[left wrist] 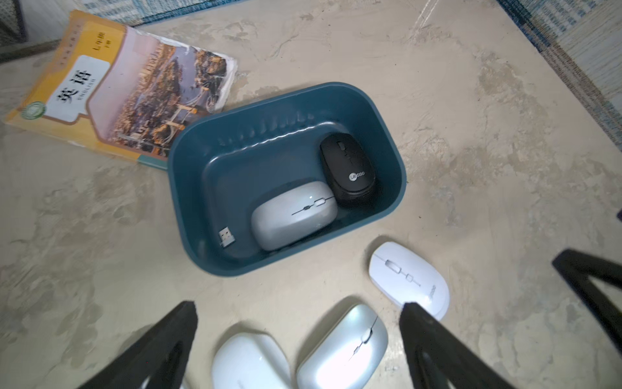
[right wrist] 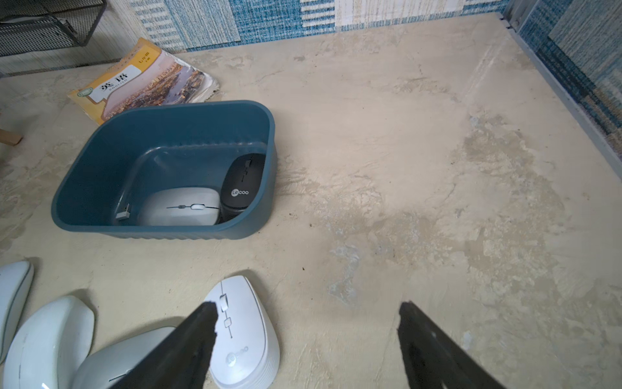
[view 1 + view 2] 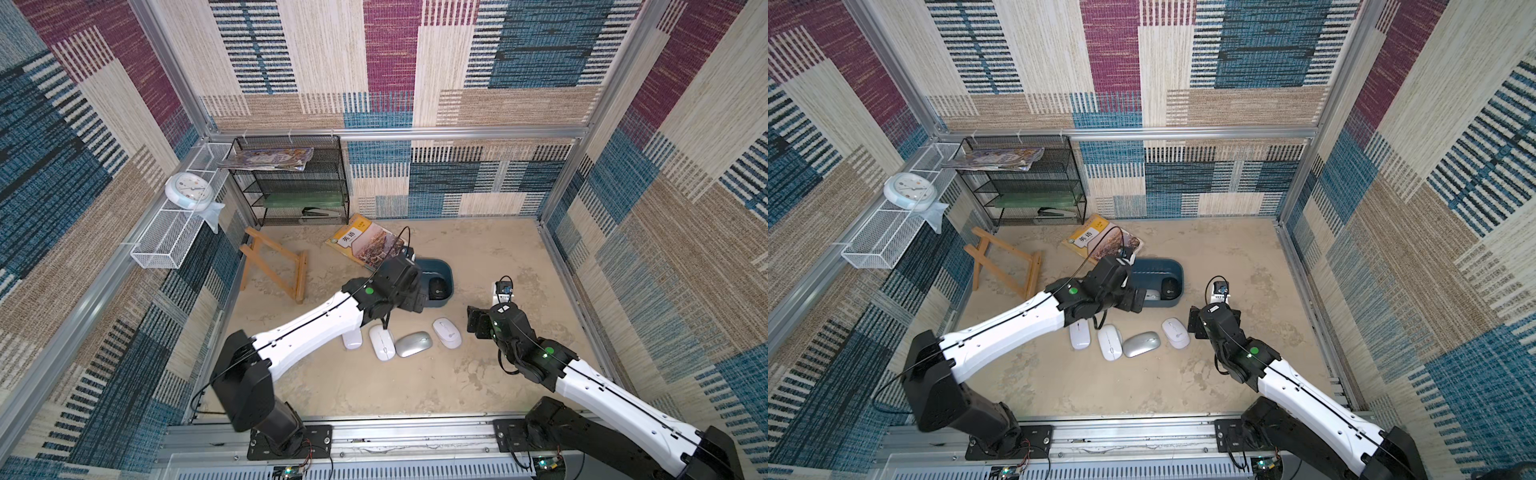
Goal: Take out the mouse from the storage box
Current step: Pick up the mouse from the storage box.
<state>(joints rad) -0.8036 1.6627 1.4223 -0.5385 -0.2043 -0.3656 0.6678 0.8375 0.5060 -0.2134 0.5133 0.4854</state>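
Observation:
The storage box (image 1: 387, 134), a dark teal tub, sits mid-table in both top views (image 3: 442, 268) (image 3: 1158, 266). Inside lie a black mouse (image 1: 346, 168) (image 2: 240, 185) and a pale grey mouse (image 1: 292, 215) (image 2: 181, 207). A small USB dongle (image 1: 227, 237) lies beside the grey one. My left gripper (image 1: 299, 310) (image 3: 1136, 300) hangs open and empty over the box's near-left rim. My right gripper (image 2: 308, 308) (image 3: 478, 322) is open and empty, to the right of the box. One of its fingers (image 2: 198, 336) crosses in front of a white mouse (image 2: 242, 336) lying on the table.
Several white and silver mice (image 3: 413, 344) lie in a row on the table in front of the box. A textbook (image 3: 365, 245) lies behind it and a wooden easel (image 3: 274, 266) to its left. A black mesh rack (image 3: 291, 183) and a white wire basket (image 3: 174, 232) stand at the back left.

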